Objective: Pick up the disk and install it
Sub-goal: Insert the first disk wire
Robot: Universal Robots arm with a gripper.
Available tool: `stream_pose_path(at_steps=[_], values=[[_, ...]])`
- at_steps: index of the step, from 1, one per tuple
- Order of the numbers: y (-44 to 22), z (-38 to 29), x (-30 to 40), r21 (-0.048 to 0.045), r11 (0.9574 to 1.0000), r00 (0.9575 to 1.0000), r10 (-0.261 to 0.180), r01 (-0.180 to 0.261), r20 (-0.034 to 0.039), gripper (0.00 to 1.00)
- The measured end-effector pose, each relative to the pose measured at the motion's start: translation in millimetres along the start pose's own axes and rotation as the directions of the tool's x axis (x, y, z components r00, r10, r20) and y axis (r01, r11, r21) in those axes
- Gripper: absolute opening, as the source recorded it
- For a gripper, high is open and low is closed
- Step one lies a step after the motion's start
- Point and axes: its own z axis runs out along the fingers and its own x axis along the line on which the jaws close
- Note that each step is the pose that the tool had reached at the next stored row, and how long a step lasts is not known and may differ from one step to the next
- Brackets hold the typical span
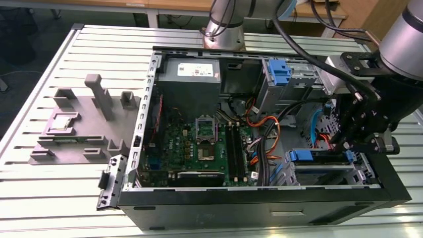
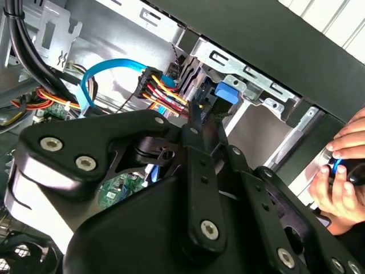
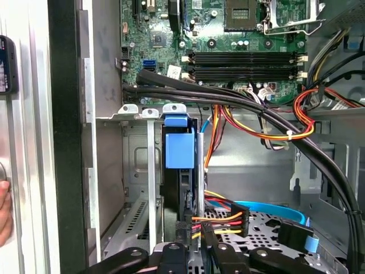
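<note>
Disk (image 3: 180, 149) sits edge-on in a metal drive bay (image 3: 137, 171) of the open computer case (image 1: 264, 208), its blue carrier tab at the bay's mouth; in the exterior view that blue tab (image 1: 302, 155) shows at the bay near the case's front corner, on the exterior view's right. Gripper (image 1: 350, 145) hangs just above that bay in the exterior view, its black linkage low over the drive cage. In the first wrist view the gripper (image 3: 197, 251) is right at the disk's near edge, by the yellow, red and black power wires (image 3: 219, 224); whether the fingers are clamped on the disk or slightly apart I cannot tell. In the second wrist view the blue tab (image 2: 226, 92) lies just past the fingertips, beside a looping blue data cable (image 2: 108, 65). A person's hand (image 2: 342, 171) rests outside the case wall in that view. Motherboard (image 1: 198, 144) lies well apart from the bay, with a grey fixture (image 1: 86, 124) on the table (image 1: 53, 198) outside the case.
</note>
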Motion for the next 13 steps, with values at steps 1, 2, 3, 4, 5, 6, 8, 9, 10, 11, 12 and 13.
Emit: stream_pose_path(at_steps=[1,2,3,4,5,6,8,9,10,11,12,13], values=[[0.0,0.0,0.0,0.0000,1.0000,1.0000,0.000,0.000,0.0001,0.23],[0.0,0.0,0.0,0.0000,1.0000,1.0000,0.000,0.000,0.0002,0.23],[0.0,-0.2,0.0,0.0000,1.0000,1.0000,0.000,0.000,0.0000,0.16],[0.0,-0.4,0.0,0.0000,1.0000,1.0000,0.000,0.000,-0.0002,0.11],[0.0,-0.4,0.0,0.0000,1.0000,1.0000,0.000,0.000,-0.0001,0.10],[0.0,-0.4,0.0,0.0000,1.0000,1.0000,0.000,0.000,-0.0001,0.10],[0.0,-0.6,0.0,0.0000,1.0000,1.0000,0.000,0.000,-0.0001,0.10],[0.0,-0.6,0.0,0.0000,1.0000,1.0000,0.000,0.000,-0.0001,0.10],[0.0,-0.8,0.0,0.0000,1.0000,1.0000,0.000,0.000,-0.0001,0.10],[0.0,-1.0,0.0,-0.0001,1.0000,1.0000,0.000,0.000,-0.0001,0.10],[-0.1,-1.1,0.0,0.0000,1.0000,1.0000,0.000,0.000,-0.0001,0.10],[-0.1,-1.1,0.0,0.0000,1.0000,1.0000,0.000,0.000,-0.0001,0.10]])
